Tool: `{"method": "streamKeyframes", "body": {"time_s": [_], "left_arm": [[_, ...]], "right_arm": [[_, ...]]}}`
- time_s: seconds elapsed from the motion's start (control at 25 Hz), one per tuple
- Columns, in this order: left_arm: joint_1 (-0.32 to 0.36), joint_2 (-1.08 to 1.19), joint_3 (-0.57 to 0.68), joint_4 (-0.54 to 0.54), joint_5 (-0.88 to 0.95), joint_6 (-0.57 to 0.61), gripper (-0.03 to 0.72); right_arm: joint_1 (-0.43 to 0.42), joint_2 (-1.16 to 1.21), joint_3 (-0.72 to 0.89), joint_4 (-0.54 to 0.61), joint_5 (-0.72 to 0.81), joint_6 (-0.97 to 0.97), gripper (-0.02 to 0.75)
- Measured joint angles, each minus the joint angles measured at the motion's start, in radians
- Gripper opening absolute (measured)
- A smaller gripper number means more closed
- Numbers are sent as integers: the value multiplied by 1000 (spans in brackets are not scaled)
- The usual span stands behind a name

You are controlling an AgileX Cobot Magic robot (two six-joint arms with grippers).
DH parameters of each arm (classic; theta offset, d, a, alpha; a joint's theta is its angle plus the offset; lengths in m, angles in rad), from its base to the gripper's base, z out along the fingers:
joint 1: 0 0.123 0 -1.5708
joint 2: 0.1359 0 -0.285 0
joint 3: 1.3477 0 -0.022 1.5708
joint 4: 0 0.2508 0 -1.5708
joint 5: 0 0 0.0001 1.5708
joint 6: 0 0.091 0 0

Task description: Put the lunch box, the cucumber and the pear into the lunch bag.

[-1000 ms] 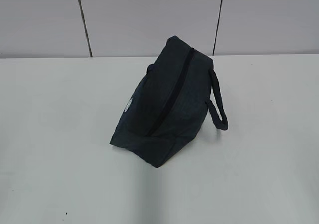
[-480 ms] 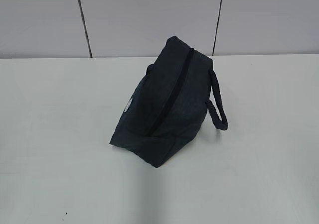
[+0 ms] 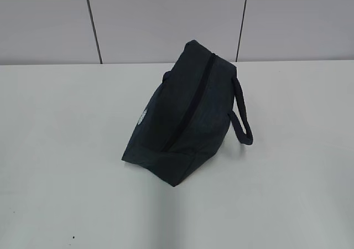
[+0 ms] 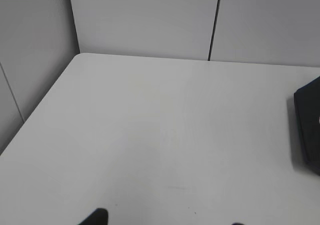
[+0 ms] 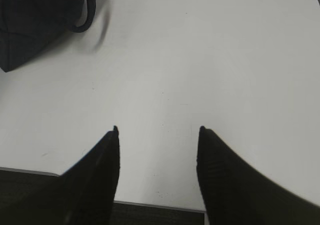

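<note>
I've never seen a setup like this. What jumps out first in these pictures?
A dark navy lunch bag sits alone mid-table, zipper closed along its top, a loop handle hanging off its right side. The white table around it is otherwise bare; no food or box is visible. In the right wrist view, the right claw hangs open near the table's front edge, holding nothing.

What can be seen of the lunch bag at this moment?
The lunch bag is dark navy fabric and stands alone on the white table, base spread wide, narrowing to a top ridge. Its long dark zipper looks closed. One loop handle hangs off its right side; a small white mark shows on the left face. Neither claw touches it.
</note>
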Motion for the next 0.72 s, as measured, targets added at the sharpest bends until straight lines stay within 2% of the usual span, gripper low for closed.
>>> {"method": "streamKeyframes", "body": {"time_s": [0.72], "left_arm": [[0,0,0,0,0,0,435]], "right_arm": [[0,0,0,0,0,0,395]]}}
